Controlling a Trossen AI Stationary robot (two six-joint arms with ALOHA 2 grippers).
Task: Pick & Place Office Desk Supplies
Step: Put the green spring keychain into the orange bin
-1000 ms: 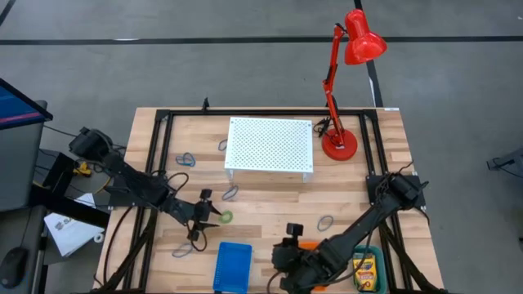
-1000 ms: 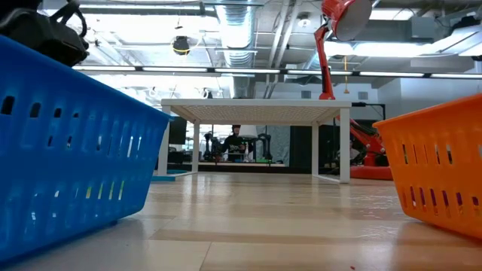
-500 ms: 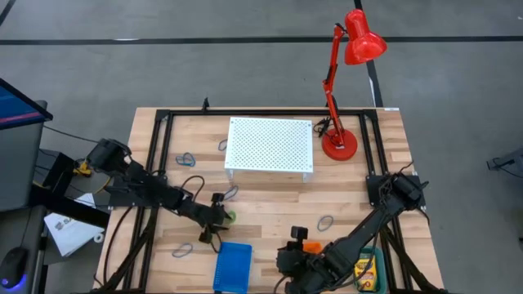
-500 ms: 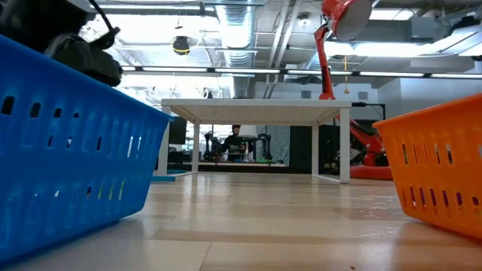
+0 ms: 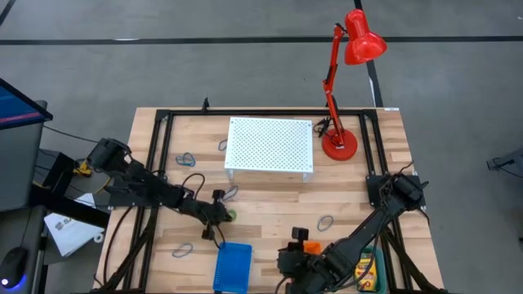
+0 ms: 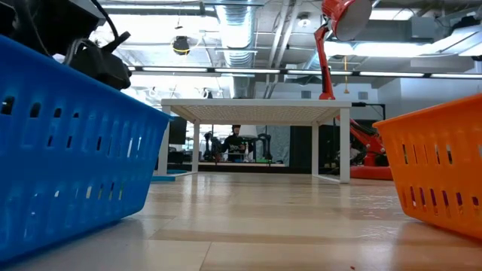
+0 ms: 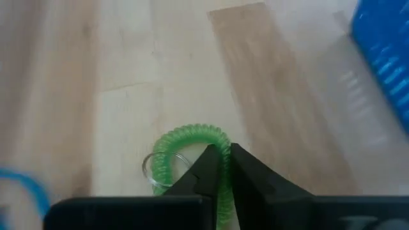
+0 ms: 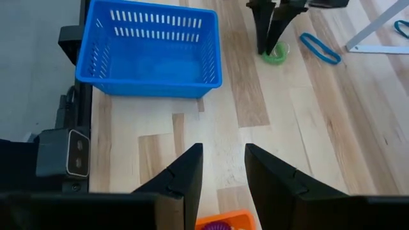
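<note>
At lower centre-left, the left gripper (image 7: 221,167) pinched a light, springy green coil loop (image 7: 185,142) by its rim.

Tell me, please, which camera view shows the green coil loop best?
The left wrist view: the green coil loop sits at the bottom centre, pinched by the left pincer. The high view shows only a green speck; the right wrist view shows it small; the low view misses it.

Robotics lab: exposed ceiling ducts (image 6: 241,22)
</note>
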